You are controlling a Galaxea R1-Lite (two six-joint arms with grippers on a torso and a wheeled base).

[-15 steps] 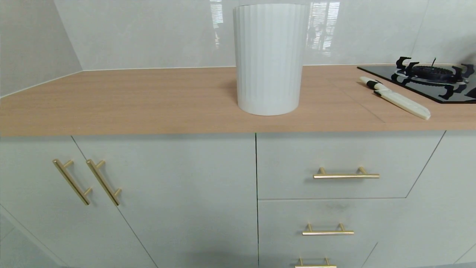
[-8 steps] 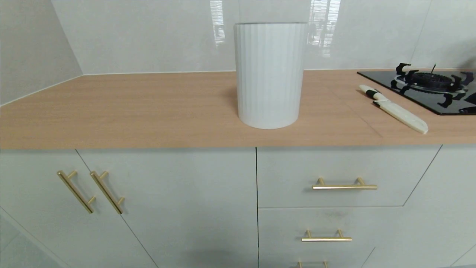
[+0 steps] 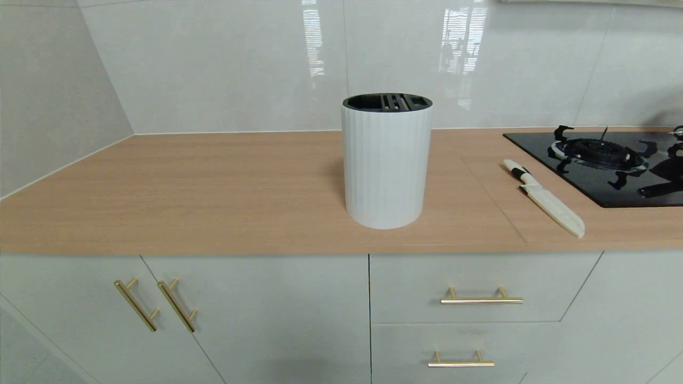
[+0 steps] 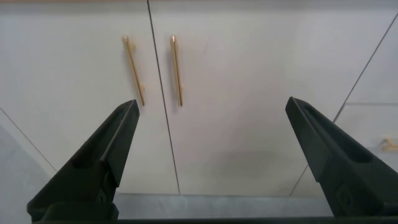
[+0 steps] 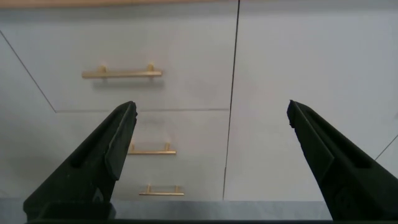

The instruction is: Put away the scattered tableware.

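- A wooden table (image 3: 213, 192) runs the full width of the head view, with pale glossy wall tiles (image 3: 213, 64) behind it.
- A tall white ribbed knife block (image 3: 387, 165) stands upright near the middle of the table, closer to the front edge than to the wall. Its black top has several narrow slots, and nothing sticks out of them.
- A knife (image 3: 544, 200) lies flat on the table to the right of the knife block, well apart from it. Its pale handle with a black band points toward the back, and its pale blade points toward the front edge.
- A black stove (image 3: 597, 160) with a dark burner grate is set into the table at the far right. The knife lies just beside its near corner without touching it.
- Below the table on the left are two pale cupboard doors (image 3: 256, 320), each with a slim gold handle (image 3: 136, 305).
- Below the table on the right are drawers (image 3: 469, 274) with horizontal gold bars (image 3: 481, 301).
- The left hand (image 4: 211, 104) is low in front of the cupboard doors, its two dark fingers spread wide and gripping nothing.
- The right hand (image 5: 211, 106) is low in front of the drawers, likewise spread wide and gripping nothing.
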